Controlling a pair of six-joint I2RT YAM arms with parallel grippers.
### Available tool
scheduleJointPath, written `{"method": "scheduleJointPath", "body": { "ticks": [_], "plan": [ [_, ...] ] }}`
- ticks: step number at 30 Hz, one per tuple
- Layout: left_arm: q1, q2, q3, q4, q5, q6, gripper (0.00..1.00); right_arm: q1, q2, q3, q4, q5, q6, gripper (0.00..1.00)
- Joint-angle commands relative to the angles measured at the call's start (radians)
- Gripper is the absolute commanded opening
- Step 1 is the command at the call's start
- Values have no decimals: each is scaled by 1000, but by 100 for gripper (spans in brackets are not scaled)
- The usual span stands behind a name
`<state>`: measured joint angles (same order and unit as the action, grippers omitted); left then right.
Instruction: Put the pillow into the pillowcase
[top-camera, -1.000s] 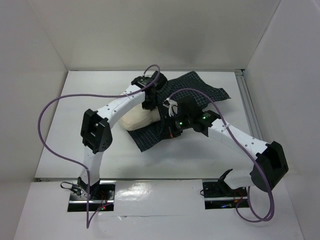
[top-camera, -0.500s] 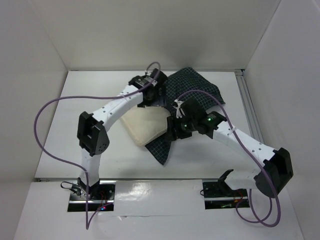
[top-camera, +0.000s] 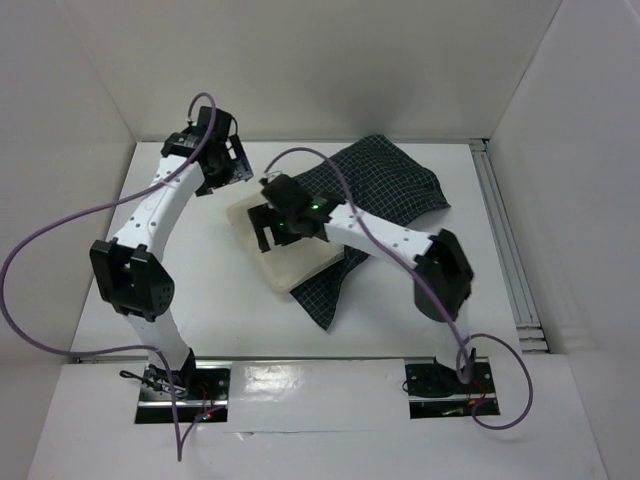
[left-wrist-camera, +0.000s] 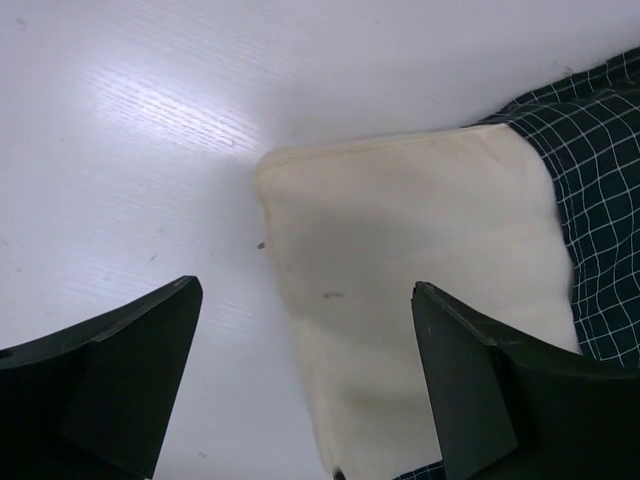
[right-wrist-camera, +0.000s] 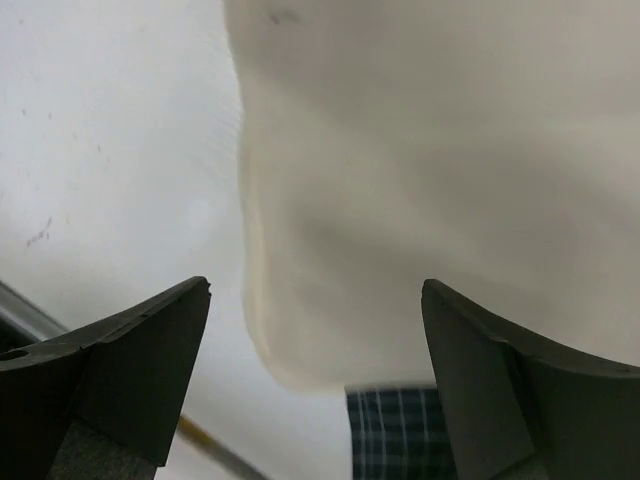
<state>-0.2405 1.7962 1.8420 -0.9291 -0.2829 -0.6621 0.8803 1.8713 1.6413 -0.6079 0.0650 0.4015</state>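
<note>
While left claw (left-wrist-camera: 305, 290) and right claw (right-wrist-camera: 315, 285) gape wide, white table (top-camera: 200, 290) under pillow (top-camera: 300, 262), white walls (top-camera: 330, 60)

Overhead; wrist views seemingly near pillow (left-wrist-camera: 400, 250)

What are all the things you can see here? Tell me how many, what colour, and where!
pillow: one, cream, middle of the table, overlapping the pillowcase
pillowcase: one, dark with a white grid, back right of the table, a corner poking out below the pillow
table: one, white, under everything
rail: one, silver, along the table's right edge
cables: two, purple, looping from the arms
arms: two, white with black joints, bolted at the near edge
left end effector: one, black, open, by the pillow's back left corner
right end effector: one, black, open, above the pillow
</note>
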Motion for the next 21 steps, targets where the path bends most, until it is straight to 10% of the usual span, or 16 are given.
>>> {"method": "scheduleJointPath", "body": {
  "ticks": [1, 3, 7, 15, 16, 19, 21],
  "plan": [
    [64, -132, -50, 7, 13, -14, 100, 42, 202, 178, -4, 119, -65, 91],
    [116, -162, -81, 24, 40, -14, 100, 42, 311, 271, -39, 119, -79, 81],
    [162, -192, -127, 44, 132, -1, 99, 22, 290, 203, -40, 134, -90, 0],
    [130, -162, -188, 99, 303, 101, 98, -121, -424, -541, 7, 403, 20, 0],
    [121, -162, -204, 127, 329, 110, 98, -145, -469, -566, -7, 403, 34, 7],
    [75, -141, -260, 150, 359, 110, 98, -199, -540, -566, -7, 334, 34, 89],
    [53, -132, -283, 161, 369, 110, 98, -199, -508, -491, -16, 309, 45, 98]
  ]
}}
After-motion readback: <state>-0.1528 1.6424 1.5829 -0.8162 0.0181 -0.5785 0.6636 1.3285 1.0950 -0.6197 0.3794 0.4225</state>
